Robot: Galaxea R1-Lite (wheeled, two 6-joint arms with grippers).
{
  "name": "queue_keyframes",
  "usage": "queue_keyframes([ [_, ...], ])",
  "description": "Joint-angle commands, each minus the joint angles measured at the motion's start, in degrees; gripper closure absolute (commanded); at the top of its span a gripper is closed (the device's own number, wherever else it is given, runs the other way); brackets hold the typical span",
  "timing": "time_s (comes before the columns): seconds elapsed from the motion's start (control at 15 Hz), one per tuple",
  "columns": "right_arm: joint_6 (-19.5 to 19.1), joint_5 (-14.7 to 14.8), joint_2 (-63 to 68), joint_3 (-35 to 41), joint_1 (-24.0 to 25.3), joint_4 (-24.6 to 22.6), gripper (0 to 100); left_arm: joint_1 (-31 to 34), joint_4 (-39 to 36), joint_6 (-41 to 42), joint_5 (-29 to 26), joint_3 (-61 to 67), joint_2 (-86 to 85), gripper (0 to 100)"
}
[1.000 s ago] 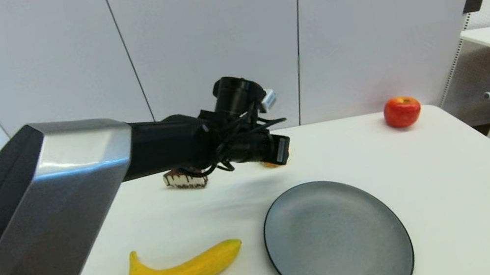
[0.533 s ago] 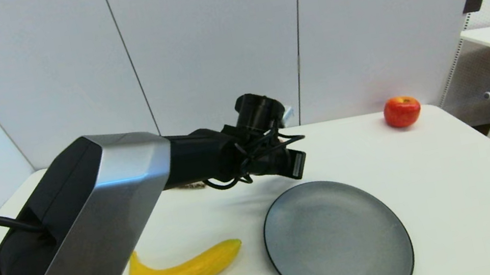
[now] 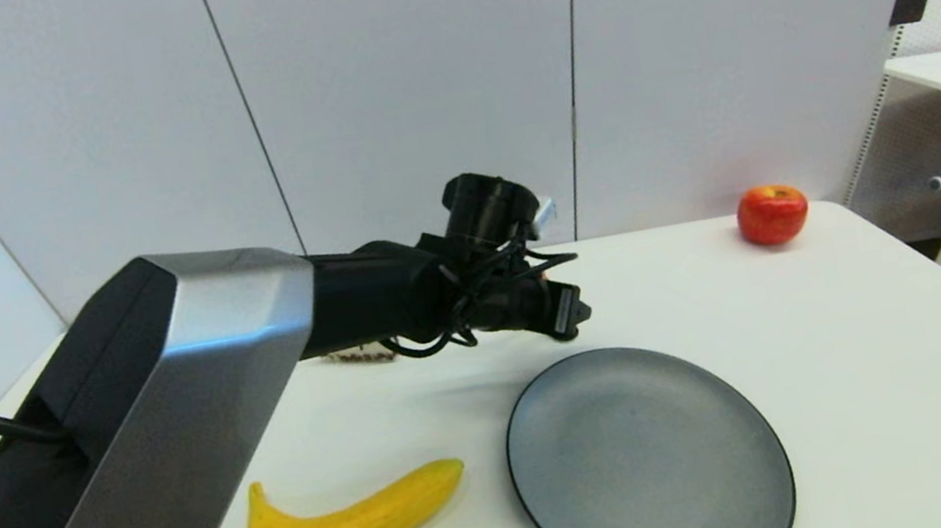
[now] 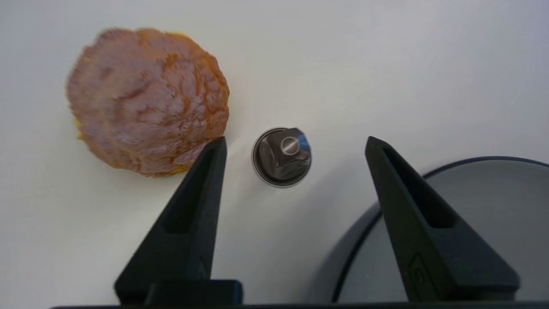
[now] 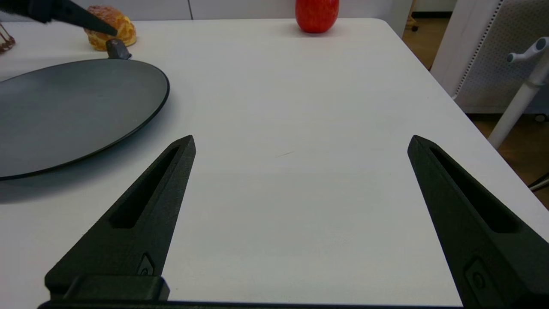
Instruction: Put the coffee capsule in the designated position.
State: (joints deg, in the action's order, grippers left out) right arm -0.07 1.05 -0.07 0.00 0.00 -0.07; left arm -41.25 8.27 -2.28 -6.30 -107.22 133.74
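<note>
The coffee capsule (image 4: 282,156), a tiny dark dome with a flared rim, stands on the white table between the cream puff (image 4: 146,101) and the dark plate (image 4: 472,223). My left gripper (image 4: 296,140) hovers over it, open, one finger on each side, and one fingertip (image 4: 216,148) is close to the puff. In the head view my left wrist (image 3: 525,303) hides the capsule. The right wrist view shows the capsule (image 5: 116,49) by the plate's far rim. My right gripper (image 5: 302,139) is open and empty over bare table. No mark shows the designated position.
A grey plate (image 3: 646,454) sits front centre with a banana (image 3: 352,527) to its left. An apple (image 3: 772,213) stands at the far right of the table. A slice of cake (image 3: 357,355) peeks out behind my left arm.
My left arm has swung right and come down over the spot behind the plate, then lifted slightly. The capsule now stands there on the table; the other objects have not moved.
</note>
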Motion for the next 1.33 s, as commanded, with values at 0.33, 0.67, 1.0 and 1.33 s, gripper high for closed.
queue_keyframes([
  [0.33, 0.0, 0.0, 0.1, 0.0, 0.0, 0.0, 0, 17.1, 7.2, 14.9, 0.2, 33.6, -42.7, 0],
  [0.67, 0.0, 0.0, 0.1, 0.0, 0.0, 0.0, 0, 32.2, -17.5, 15.0, 0.1, 71.7, -74.9, 0],
  [1.0, 0.0, 0.0, 0.1, 0.0, 0.0, 0.0, 0, 35.8, -33.8, 12.2, 1.6, 102.6, -105.7, 0],
  [1.33, 0.0, 0.0, 0.1, 0.0, 0.0, 0.0, 0, 38.4, -20.9, 11.6, 4.8, 107.3, -118.3, 0],
])
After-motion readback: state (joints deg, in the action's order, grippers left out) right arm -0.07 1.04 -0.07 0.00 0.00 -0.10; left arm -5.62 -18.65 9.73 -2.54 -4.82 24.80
